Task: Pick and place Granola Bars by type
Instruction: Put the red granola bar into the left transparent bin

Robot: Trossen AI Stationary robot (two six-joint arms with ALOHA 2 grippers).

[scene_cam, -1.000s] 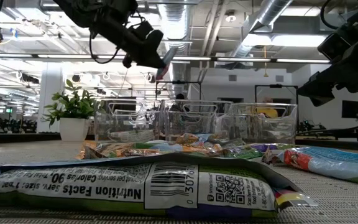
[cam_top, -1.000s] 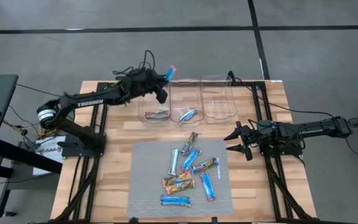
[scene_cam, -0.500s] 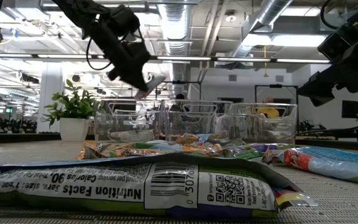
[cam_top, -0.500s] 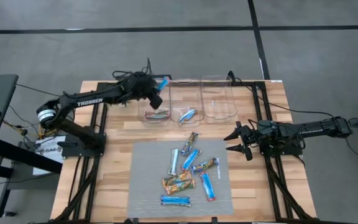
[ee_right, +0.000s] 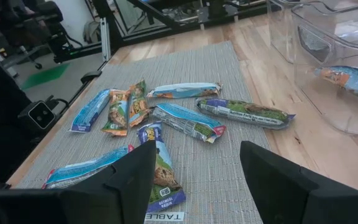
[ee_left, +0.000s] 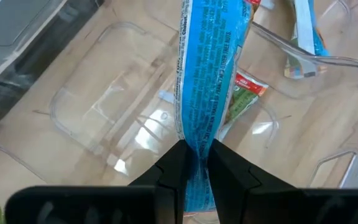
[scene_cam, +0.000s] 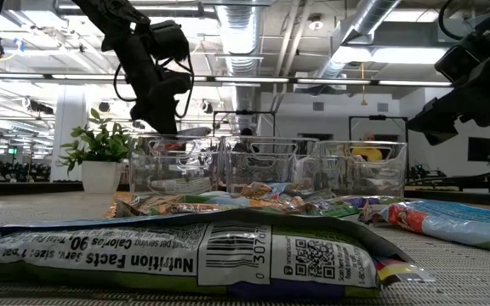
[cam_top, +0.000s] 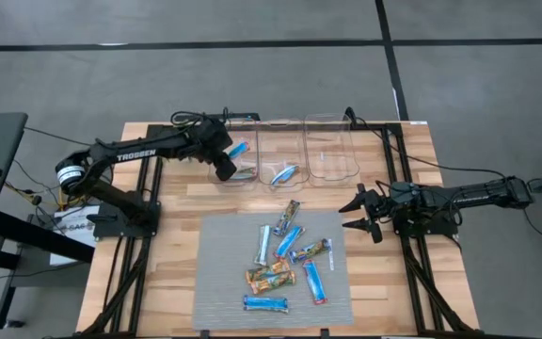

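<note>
My left gripper (cam_top: 226, 166) hangs over the left clear bin (cam_top: 236, 155), shut on a bright blue granola bar (cam_top: 241, 149). In the left wrist view the blue bar (ee_left: 207, 68) sticks out ahead of the fingers, above the bin floor and a red-green bar (ee_left: 244, 93) lying there. The middle bin (cam_top: 281, 151) holds a blue-silver bar (cam_top: 284, 174). Several bars (cam_top: 285, 254) lie loose on the grey mat. My right gripper (cam_top: 358, 215) waits open at the mat's right edge, touching nothing; the bars on the mat also lie ahead of it in the right wrist view (ee_right: 185, 121). My left gripper pinches the blue bar between its two fingers at one end (ee_left: 194, 158). The fingers slant down toward the bin. The bar reaches out lengthwise ahead of them and is lifted clear, above the left bin's inside.
A third clear bin (cam_top: 328, 149) stands right of the other two at the table's far side. The grey mat (cam_top: 219, 282) covers the near middle of the wooden table (cam_top: 172, 245). A small potted plant (scene_cam: 100, 153) stands left of the bins in the low view.
My left gripper has swung from high near the middle bin toward the table's left and near side and down to the left bin's rim, tipping downward. The blue bar, kept in its hold, has come down with it over the left bin.
</note>
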